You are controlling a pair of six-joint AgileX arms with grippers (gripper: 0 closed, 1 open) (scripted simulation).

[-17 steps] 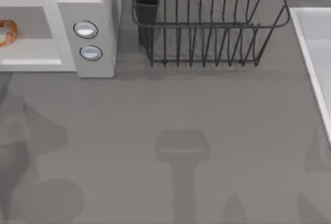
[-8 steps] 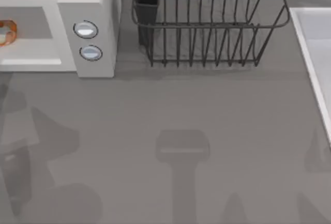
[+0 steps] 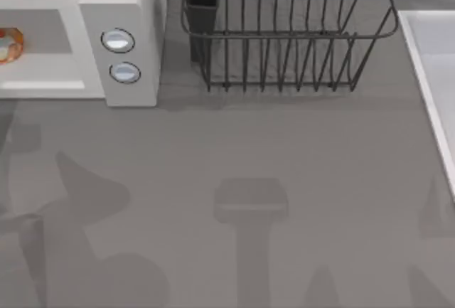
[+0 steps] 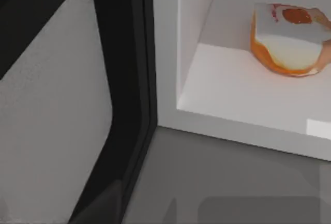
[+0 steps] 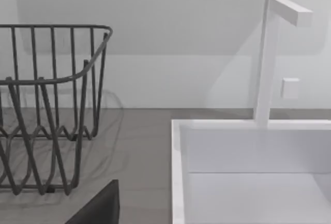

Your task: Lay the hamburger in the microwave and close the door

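Hamburger (image 4: pixel 289 40) inside microwave (image 3: pixel 135 9) | door (image 4: pixel 67 105) open | claw states: cannot tell

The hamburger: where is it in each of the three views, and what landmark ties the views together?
Top view: the hamburger sits at the far left edge, inside the microwave.
Left wrist view: it lies on the white floor of the cavity, beyond the open door.
Right wrist view: not in it.
Shared landmark: the microwave cavity in the top and left wrist views.
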